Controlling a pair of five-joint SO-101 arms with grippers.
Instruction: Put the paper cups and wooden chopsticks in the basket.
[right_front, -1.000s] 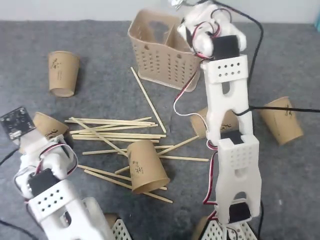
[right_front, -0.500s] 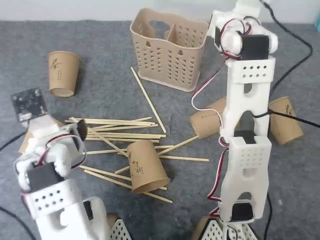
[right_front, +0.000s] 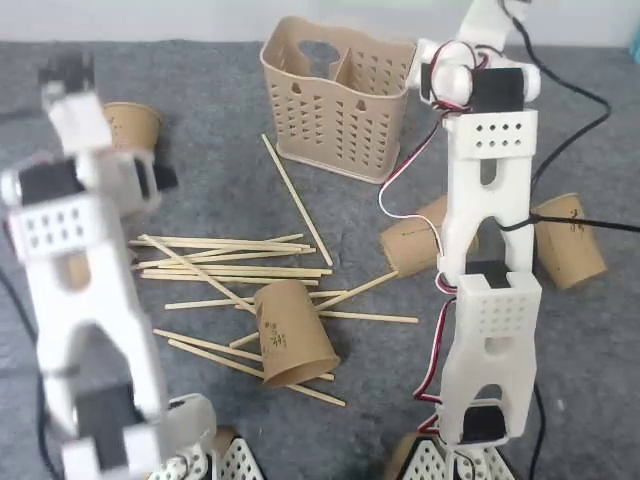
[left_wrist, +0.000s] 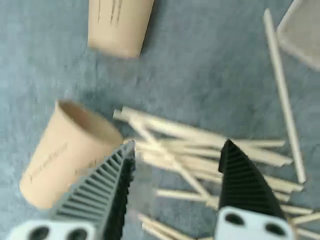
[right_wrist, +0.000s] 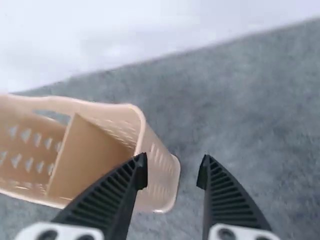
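The tan basket (right_front: 335, 100) stands at the back of the grey mat. Wooden chopsticks (right_front: 240, 265) lie scattered in the middle, and a paper cup (right_front: 290, 335) rests on its side on them. Another cup (right_front: 130, 122) lies at the back left, partly behind my raised left arm (right_front: 75, 230). Two cups (right_front: 412, 245) (right_front: 570, 240) lie to the right, either side of my right arm (right_front: 490, 130). My left gripper (left_wrist: 180, 146) hangs open above the chopsticks (left_wrist: 210, 150), beside a cup lying on its side (left_wrist: 65, 150). My right gripper (right_wrist: 174, 161) is open and empty over the basket's corner (right_wrist: 85, 145).
A single chopstick (right_front: 295, 195) lies apart, slanting from the basket toward the pile. A further cup (left_wrist: 120, 25) lies beyond the left gripper. The mat's back edge meets a pale wall (right_wrist: 150, 35) behind the basket. Both arm bases (right_front: 440, 460) stand at the front edge.
My left arm has risen from the front left and swung toward the back-left cup. My right arm has shifted from above the basket to its right side.
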